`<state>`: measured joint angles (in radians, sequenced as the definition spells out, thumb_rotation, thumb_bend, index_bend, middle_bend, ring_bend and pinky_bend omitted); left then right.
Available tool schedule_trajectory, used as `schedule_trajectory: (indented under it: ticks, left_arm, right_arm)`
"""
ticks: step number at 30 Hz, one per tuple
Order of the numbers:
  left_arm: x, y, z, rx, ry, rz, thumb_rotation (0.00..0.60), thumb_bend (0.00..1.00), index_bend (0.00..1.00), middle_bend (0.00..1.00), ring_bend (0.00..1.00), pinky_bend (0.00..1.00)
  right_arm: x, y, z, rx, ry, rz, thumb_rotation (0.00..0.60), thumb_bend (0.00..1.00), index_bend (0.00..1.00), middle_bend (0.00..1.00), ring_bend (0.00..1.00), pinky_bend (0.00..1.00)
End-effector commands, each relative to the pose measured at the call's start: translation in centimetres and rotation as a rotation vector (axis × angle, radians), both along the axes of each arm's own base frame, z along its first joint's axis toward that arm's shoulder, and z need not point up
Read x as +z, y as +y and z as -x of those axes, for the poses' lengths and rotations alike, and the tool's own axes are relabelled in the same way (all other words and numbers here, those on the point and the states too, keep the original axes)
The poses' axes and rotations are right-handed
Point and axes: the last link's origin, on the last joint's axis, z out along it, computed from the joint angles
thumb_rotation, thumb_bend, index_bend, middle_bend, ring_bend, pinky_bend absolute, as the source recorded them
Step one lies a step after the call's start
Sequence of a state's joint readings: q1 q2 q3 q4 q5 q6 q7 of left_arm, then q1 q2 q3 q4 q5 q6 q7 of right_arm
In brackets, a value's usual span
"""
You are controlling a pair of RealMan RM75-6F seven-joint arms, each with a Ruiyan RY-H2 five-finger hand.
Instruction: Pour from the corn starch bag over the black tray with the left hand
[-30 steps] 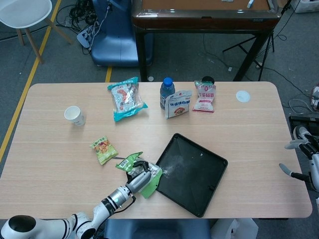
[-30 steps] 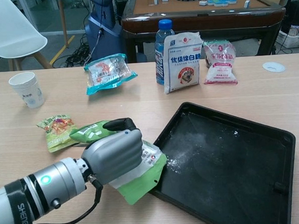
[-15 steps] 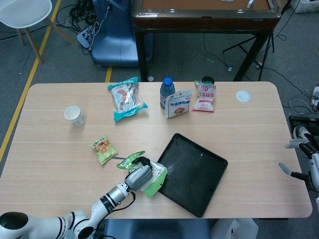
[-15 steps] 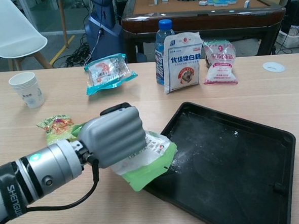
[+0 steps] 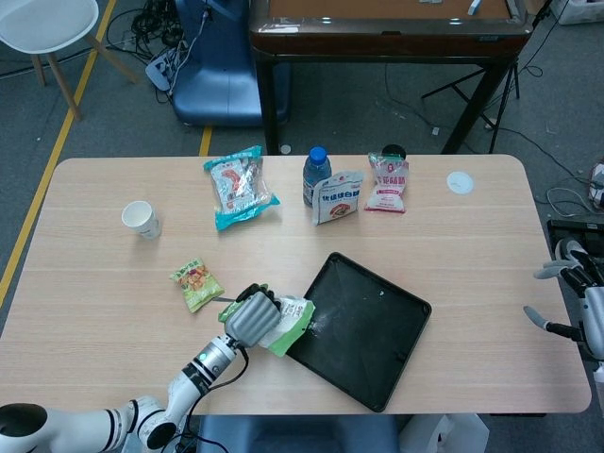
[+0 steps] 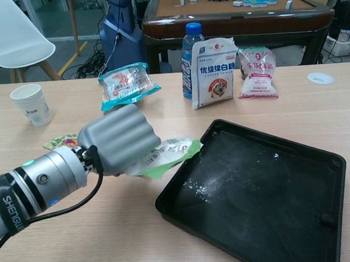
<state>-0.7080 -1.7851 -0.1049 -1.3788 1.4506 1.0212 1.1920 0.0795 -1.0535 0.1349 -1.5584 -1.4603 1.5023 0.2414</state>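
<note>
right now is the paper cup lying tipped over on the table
No, the paper cup stands upright with its open mouth facing up, at the table's far left, well clear of the left hand and the corn starch bag.

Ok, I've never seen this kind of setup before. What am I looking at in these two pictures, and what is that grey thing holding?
It is a two-armed robot at a table, steered remotely by a person. One camera looks down from its head, the other forward from its chest. The grey thing is the left robot hand, gripping a green corn starch bag tipped toward the black tray, which has white powder specks in it. The right robot hand waits at the table's right edge, holding nothing. Also on the wooden table: a paper cup, a water bottle, and several snack and powder packets.
</note>
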Motion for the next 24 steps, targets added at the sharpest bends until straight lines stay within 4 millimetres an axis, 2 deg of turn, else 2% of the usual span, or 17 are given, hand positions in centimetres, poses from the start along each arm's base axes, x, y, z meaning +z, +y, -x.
schedule_trajectory:
  ticks: [1,6,12,17,24]
  left_arm:
    - [1.0,0.9,0.7,0.103,-0.146,0.048,0.600,0.39,0.48,0.67,0.63,0.73]
    - [1.8,1.5,1.6,0.240,-0.332,0.135,0.600,0.39,0.48,0.67,0.63,0.73]
    - [2.6,2.0,3.1,0.286,-0.479,0.178,0.600,0.39,0.48,0.66,0.63,0.73]
    - [2.9,2.5,4.5,0.302,-0.566,0.204,0.600,0.39,0.47,0.64,0.62,0.73]
    - [2.9,3.1,6.7,0.342,-0.641,0.224,0.600,0.32,0.45,0.62,0.61,0.73]
  right_arm:
    - [0.0,0.0,0.0,0.000,0.000,0.000,0.600,0.10,0.41,0.34,0.15,0.18]
    - [-0.1,-0.1,-0.1,-0.004,0.000,-0.002,0.600,0.10,0.41,0.34,0.15,0.18]
    - [-0.2,-0.1,-0.1,-0.005,-0.002,-0.004,0.600,0.10,0.41,0.34,0.15,0.18]
    - [-0.3,-0.2,-0.1,-0.003,-0.004,-0.008,0.600,0.10,0.41,0.34,0.15,0.18]
    - [-0.4,-0.3,0.0,-0.006,-0.005,-0.009,0.600,0.10,0.41,0.34,0.15,0.18]
